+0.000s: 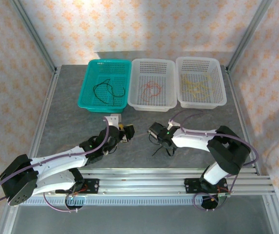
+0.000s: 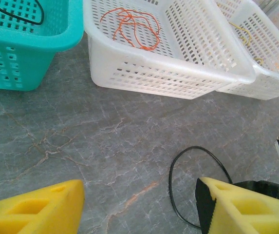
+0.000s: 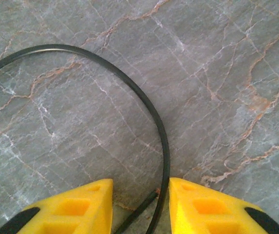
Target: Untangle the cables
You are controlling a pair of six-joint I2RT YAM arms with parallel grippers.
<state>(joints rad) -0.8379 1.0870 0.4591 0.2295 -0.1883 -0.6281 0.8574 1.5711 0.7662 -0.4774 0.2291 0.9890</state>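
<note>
- The right fingers (image 3: 71,209), blocky yellow pads, stand apart and clamp nothing. They sit low over the grey marbled counter (image 3: 217,73) and straddle a thin loose black cable (image 3: 164,141), which runs up between them and arcs away to the left.
- A second short run of black strand enters the same gap from the lower left, so closing here may catch two runs at once. I judge the surest pinch on so thin a wire is to centre it, bring the tips down to the counter, and close squarely.
- The left fingers (image 2: 37,209), also yellow, are spread wide and empty. What appears to be the same cable's loop lies on the counter just beside the right-hand one.
- Their best use, I think, is to take that loop at a separate spot, so the two arms draw the wire apart and do not drag a knot tight.
- The lift should be slow, since wire this thin springs and slips easily.
- Along the far edge:
  - a teal perforated plastic basket (image 1: 88,100) holds a thin black cable (image 1: 105,89);
  - a middle white perforated basket (image 1: 151,108) holds an orange-red cable (image 1: 151,90);
  - a right-hand white perforated basket (image 1: 201,105) holds a yellow cable (image 1: 197,87).
- Those three look sorted, and the loose one probably belongs in the teal basket.
</note>
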